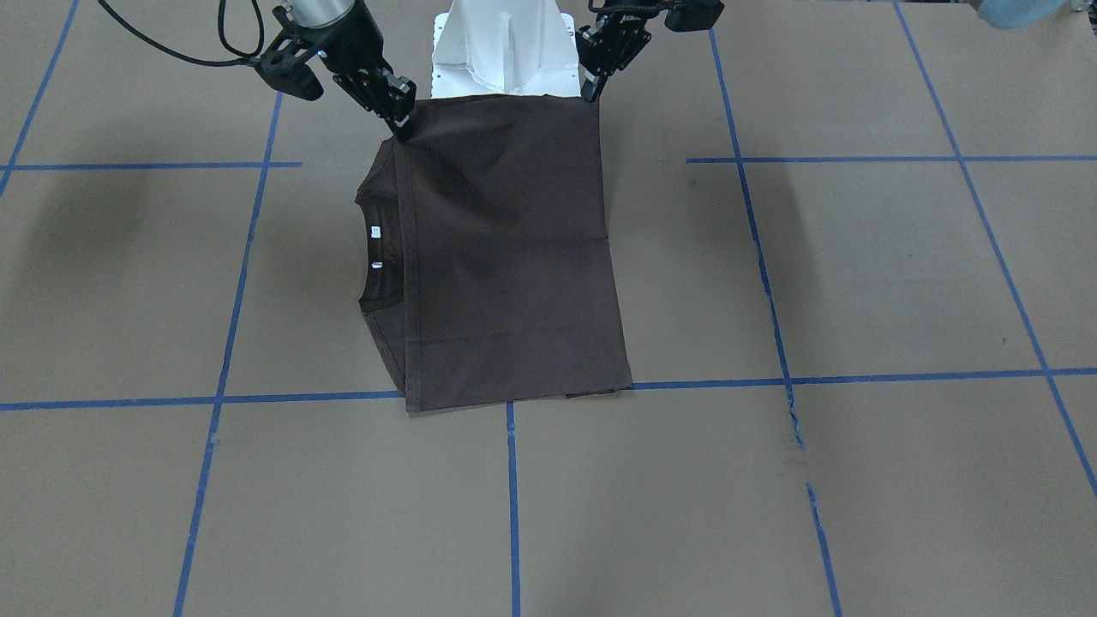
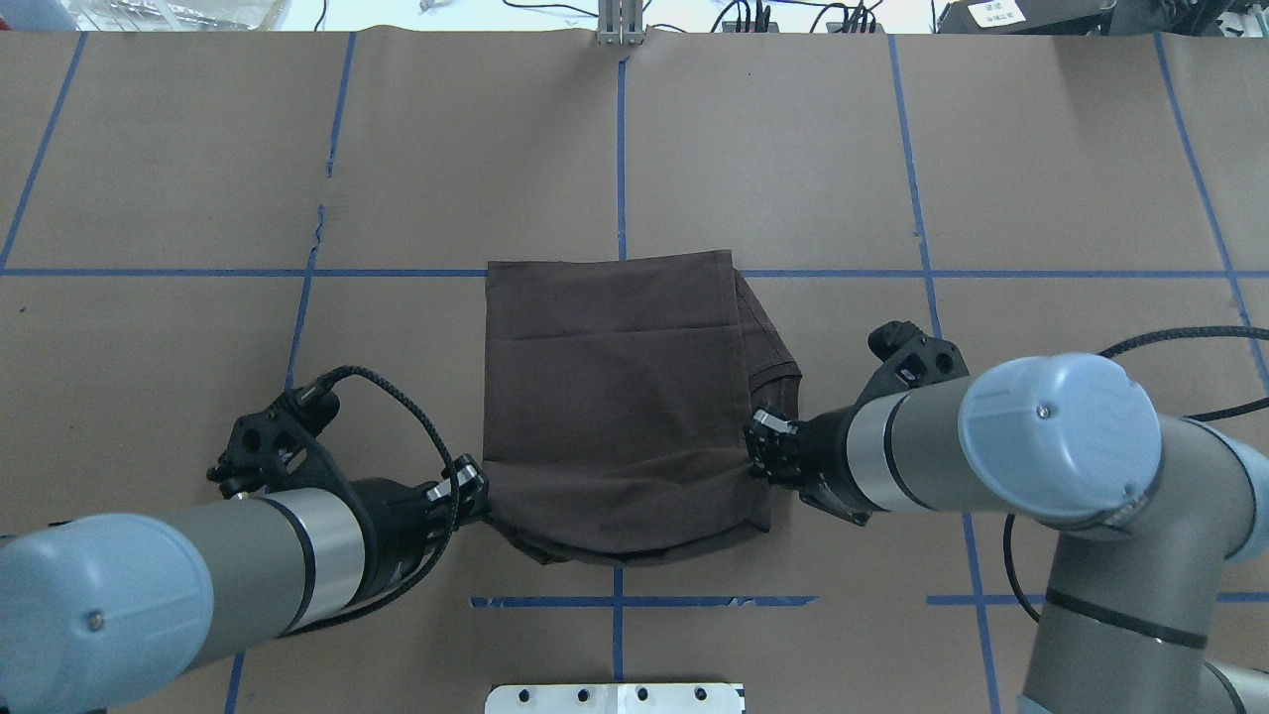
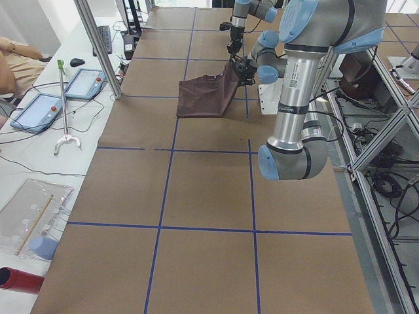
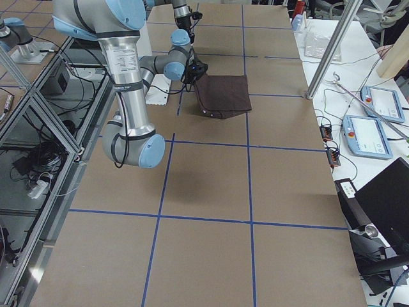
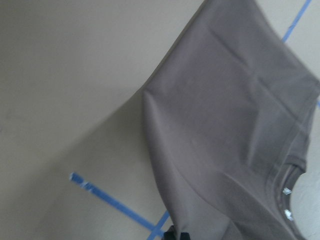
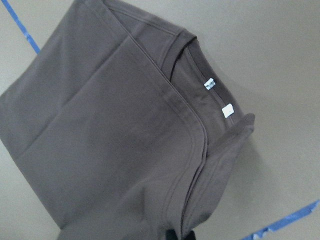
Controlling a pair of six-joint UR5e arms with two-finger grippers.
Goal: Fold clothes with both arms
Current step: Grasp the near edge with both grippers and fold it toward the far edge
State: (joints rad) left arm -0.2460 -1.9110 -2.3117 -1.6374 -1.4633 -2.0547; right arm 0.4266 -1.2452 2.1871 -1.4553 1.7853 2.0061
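Brown paper (image 2: pixel 149 397) covers the whole table, marked into squares with blue tape (image 2: pixel 620 149), and on it lies the one shirt (image 2: pixel 615 416), dark brown and already folded to a rough rectangle near the robot's white base (image 1: pixel 501 51).

From the left, the left arm (image 2: pixel 198 585) reaches in low. The left claw (image 2: pixel 474 494) is pressed together on the shirt's left corner, on the edge nearest the base. In the middle, that near edge is raised off the paper and sags slightly between the two grips, while the far edge lies flat along a tape line. On the right the collar (image 6: pixel 182 42) pokes out from under the top layer, with two small white tags (image 1: pixel 374 231) inside it. The right claw (image 2: pixel 758 451) pinches the near right corner just beside the collar, with the right arm (image 2: pixel 952 436) behind it.

I'd say this is the start of a half fold, with the near edge gripped at both corners and not yet carried over. The next move calls for both arms to travel away from the base together, level and at one pace so the edge stays straight. They would then lay it on the far edge before letting go.

By my count there is one shirt, two arms, two claws and two tags.
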